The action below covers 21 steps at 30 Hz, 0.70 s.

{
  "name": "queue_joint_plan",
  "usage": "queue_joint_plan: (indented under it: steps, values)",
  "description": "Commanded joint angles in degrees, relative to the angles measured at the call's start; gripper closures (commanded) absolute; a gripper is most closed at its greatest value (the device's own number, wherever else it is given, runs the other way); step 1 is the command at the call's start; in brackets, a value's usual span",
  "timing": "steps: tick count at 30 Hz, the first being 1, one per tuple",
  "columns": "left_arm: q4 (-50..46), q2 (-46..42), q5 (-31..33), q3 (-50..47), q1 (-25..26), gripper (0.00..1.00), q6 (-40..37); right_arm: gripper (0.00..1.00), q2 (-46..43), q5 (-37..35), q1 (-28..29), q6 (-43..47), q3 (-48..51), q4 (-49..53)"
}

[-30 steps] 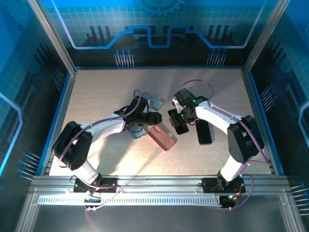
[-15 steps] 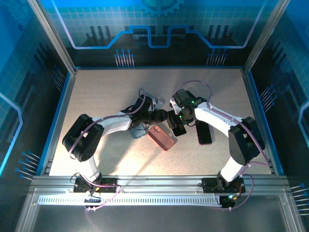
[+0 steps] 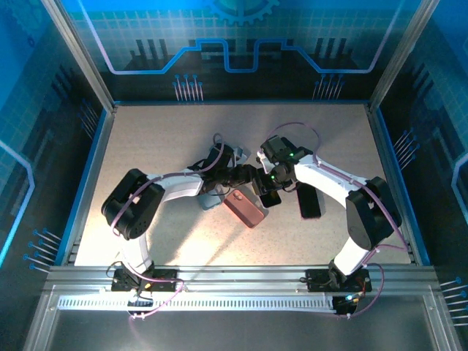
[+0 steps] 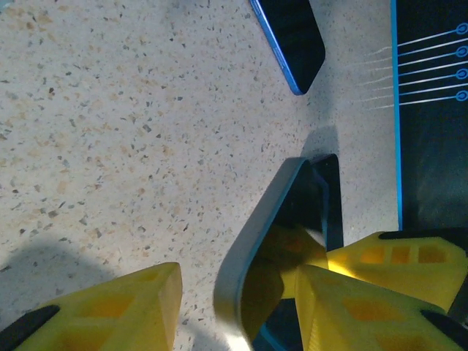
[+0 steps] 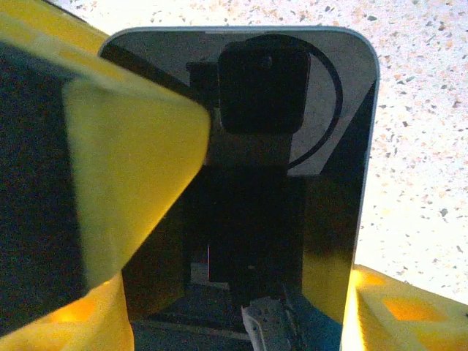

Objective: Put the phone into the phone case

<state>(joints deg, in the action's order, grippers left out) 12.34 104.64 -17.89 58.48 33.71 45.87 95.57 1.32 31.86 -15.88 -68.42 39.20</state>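
Observation:
My right gripper (image 3: 268,187) is shut on a black phone (image 3: 270,194) and holds it tilted just above the table's middle. In the right wrist view the phone's glossy screen (image 5: 329,146) sits between the yellow fingers (image 5: 131,168). My left gripper (image 3: 246,178) has reached in from the left and meets the same phone. In the left wrist view, its jaws (image 4: 238,276) straddle the phone's grey-blue edge (image 4: 252,241). The left finger (image 4: 110,307) stands apart from that edge, so the gripper is open. A pink phone case (image 3: 246,208) lies flat just below both grippers.
A second dark phone (image 3: 308,199) with a blue rim (image 4: 289,36) lies right of the grippers. Grey-blue cases lie by the left arm (image 3: 210,202) and behind it (image 3: 238,153). Blue walls (image 3: 95,153) ring the speckled table.
The left arm swung right until its gripper reached the phone held by the right gripper, and its jaws narrowed. The right gripper and phone barely moved.

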Motion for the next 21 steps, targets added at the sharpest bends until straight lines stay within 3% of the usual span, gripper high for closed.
queue_joint_plan:
  steps: [1, 10, 13, 16, 21]
  values:
    - [0.9, 0.9, -1.3, 1.6, 0.6, 0.56, 0.7, 0.44, -2.2, 1.8, 0.9, -1.1, -1.4, 0.4]
    - [1.6, 0.9, -1.6, 1.4, 1.1, 0.66, 1.1, 0.44, -2.2, 2.1, 0.9, -1.4, -2.2, 0.6]
    - [1.5, 0.9, -1.4, 1.4, 1.1, 0.78, 1.3, 0.44, -2.1, 2.2, 0.9, -1.6, -2.2, 0.6]
    - [1.2, 0.9, -1.5, 1.7, 1.1, 1.00, 1.2, 0.45, -2.1, 2.3, 0.9, -1.8, -2.2, 0.4]
    - [1.4, 0.0, -1.4, 1.6, 1.1, 1.00, 1.2, 0.47, -2.3, 2.6, 0.7, -2.5, -1.3, -0.5]
